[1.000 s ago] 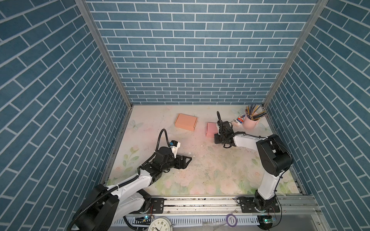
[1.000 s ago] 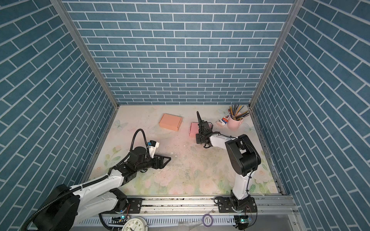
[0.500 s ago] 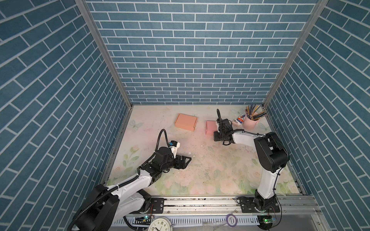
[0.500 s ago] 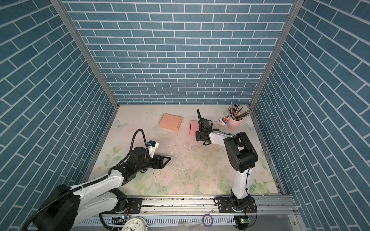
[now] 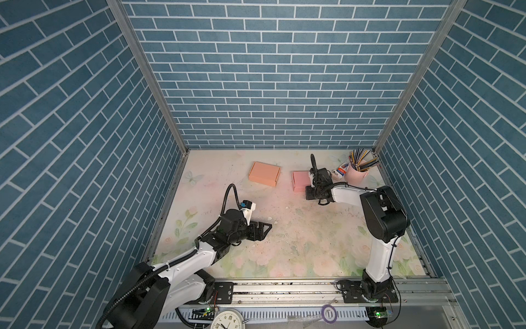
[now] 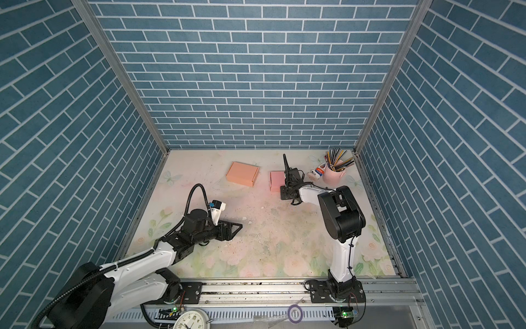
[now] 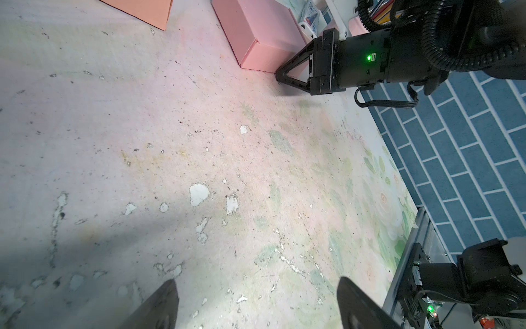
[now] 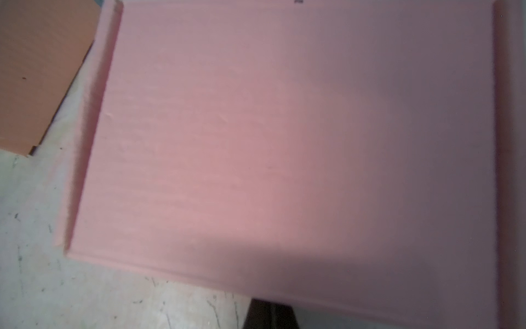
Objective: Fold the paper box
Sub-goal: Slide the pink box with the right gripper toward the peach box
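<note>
Right gripper (image 7: 279, 74), clenched empty, has crept against the pink paper box (image 5: 300, 181) near the table's (image 5: 313, 245) far edge; left gripper (image 7: 257, 284) released. Final tidying, I judge; next, withdraw cleanly.

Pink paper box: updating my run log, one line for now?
right gripper shut beside pink paper box | left gripper open, empty

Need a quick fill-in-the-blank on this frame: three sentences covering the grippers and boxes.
1. The right gripper, at the near edge of the pink box, is ____.
2. The left gripper, over the bare mat, has its jaws ____.
3. In both top views the orange box lies to the ____ of the pink box.

Missing words: shut; open; left.
</note>
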Action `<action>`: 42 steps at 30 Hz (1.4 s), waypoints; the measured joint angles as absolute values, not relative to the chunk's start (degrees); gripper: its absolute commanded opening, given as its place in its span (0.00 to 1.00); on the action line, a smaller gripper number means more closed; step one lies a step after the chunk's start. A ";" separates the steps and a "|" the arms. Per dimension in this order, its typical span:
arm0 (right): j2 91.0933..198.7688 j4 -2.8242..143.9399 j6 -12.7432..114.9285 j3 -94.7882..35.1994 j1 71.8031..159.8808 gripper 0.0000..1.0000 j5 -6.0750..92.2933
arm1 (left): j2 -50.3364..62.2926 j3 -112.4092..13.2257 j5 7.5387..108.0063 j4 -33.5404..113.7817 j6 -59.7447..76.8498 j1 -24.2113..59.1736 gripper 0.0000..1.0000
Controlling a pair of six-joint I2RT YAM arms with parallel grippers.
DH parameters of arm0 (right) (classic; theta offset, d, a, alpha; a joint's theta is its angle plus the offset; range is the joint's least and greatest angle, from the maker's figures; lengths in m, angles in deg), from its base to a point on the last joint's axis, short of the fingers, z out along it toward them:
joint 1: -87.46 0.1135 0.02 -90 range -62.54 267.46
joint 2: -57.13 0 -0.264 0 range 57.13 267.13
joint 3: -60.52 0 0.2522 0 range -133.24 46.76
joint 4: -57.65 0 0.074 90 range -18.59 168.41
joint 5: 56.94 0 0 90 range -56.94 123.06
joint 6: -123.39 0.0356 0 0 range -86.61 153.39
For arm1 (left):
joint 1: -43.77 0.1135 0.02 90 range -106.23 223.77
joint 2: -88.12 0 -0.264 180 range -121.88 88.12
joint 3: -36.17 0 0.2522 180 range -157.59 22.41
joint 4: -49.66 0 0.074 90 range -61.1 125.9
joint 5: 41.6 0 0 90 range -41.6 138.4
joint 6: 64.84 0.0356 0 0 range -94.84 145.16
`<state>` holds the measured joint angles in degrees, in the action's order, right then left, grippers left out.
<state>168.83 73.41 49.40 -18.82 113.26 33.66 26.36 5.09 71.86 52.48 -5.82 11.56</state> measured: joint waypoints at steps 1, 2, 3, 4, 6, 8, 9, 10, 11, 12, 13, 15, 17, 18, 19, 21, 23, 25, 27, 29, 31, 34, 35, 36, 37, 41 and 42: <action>169.03 73.36 49.40 -19.04 113.26 0.02 33.83 | 26.36 5.09 71.89 52.48 -5.82 11.56 0.88; 169.20 73.23 49.40 -19.19 113.26 0.02 34.01 | 26.36 5.09 71.89 52.48 -5.82 11.56 0.88; 169.31 73.08 49.40 -19.26 113.24 0.02 34.16 | 26.34 5.09 71.86 52.48 -5.82 11.56 0.88; 169.35 73.01 49.40 -19.33 113.22 0.02 34.29 | 26.34 5.09 71.86 52.48 -5.82 11.56 0.88; 169.53 72.82 49.40 -19.48 113.20 0.02 34.71 | 26.34 5.09 71.86 52.48 -5.82 11.56 0.88; 169.70 72.71 49.40 -19.68 113.20 0.02 35.08 | 26.34 5.09 71.86 52.48 -5.82 11.56 0.88; 169.77 72.75 49.40 -19.85 113.20 0.02 35.30 | 26.30 5.09 71.89 52.48 -5.82 11.56 0.88; 169.86 72.80 49.40 -20.03 113.20 0.02 35.52 | 26.23 5.09 71.89 52.48 -5.82 11.59 0.88; 169.88 72.77 49.43 -20.18 113.20 0.02 35.76 | 26.17 5.09 71.89 52.48 -5.82 11.61 0.88; 169.88 72.75 49.43 -20.29 113.20 0.02 35.95 | 26.10 5.09 71.91 52.48 -5.82 11.61 0.88; 169.90 72.75 49.43 -20.38 113.20 0.02 36.08 | 26.04 5.09 71.93 52.48 -5.82 11.61 0.88; 170.12 72.80 49.43 -20.75 113.20 0.02 36.37 | 25.84 5.09 72.06 52.48 -5.82 11.61 0.88; 170.60 72.77 49.43 -21.36 113.22 0.02 36.46 | 25.73 5.09 72.06 52.48 -5.82 11.61 0.88; 170.78 72.75 49.43 -21.58 113.22 0.02 36.56 | 25.73 5.09 72.06 52.50 -5.82 11.61 0.88; 170.95 72.77 49.43 -21.80 113.22 0.02 36.63 | 25.73 5.09 72.06 52.50 -5.82 11.61 0.88; 171.17 72.75 49.43 -22.04 113.22 0.02 36.78 | 25.73 5.09 72.08 52.50 -5.82 11.61 0.88; 171.32 72.71 49.45 -22.08 113.22 0.02 36.87 | 25.73 5.09 72.08 52.50 -5.82 11.61 0.88; 171.50 72.71 49.45 -22.10 113.20 0.02 36.96 | 25.69 5.09 72.08 52.50 -5.82 11.61 0.88; 171.61 72.69 49.45 -22.25 113.22 0.02 36.98 | 25.64 5.09 72.15 52.50 -5.82 11.61 0.88; 171.63 72.71 49.45 -22.36 113.22 0.02 36.98 | 25.64 5.09 72.24 52.50 -5.82 11.61 0.88; 171.63 72.71 49.45 -22.43 113.22 0.02 36.98 | 25.64 5.09 72.26 52.50 -5.82 11.61 0.88; 171.65 72.75 49.45 -22.69 113.22 0.03 37.00 | 25.64 5.09 72.28 52.50 -5.85 11.61 0.88; 171.65 72.71 49.45 -22.74 113.22 0.03 37.00 | 25.64 5.09 72.30 52.50 -5.85 11.61 0.88; 171.65 72.69 49.45 -22.74 113.22 0.03 36.98 | 25.64 5.09 72.32 52.50 -5.87 11.61 0.88; 171.65 72.73 49.45 -22.74 113.20 0.03 36.98 | 25.64 5.09 72.43 52.48 -5.87 11.61 0.88; 171.58 72.62 49.53 -22.65 113.22 0.06 37.00 | 25.91 5.04 72.54 52.13 -5.87 11.61 0.88; 171.54 72.51 49.56 -22.47 113.22 0.07 37.00 | 26.06 5.00 72.54 51.89 -5.87 11.61 0.88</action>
<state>171.54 72.51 49.56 -22.47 113.22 37.00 26.06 5.00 72.54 51.89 -5.87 11.61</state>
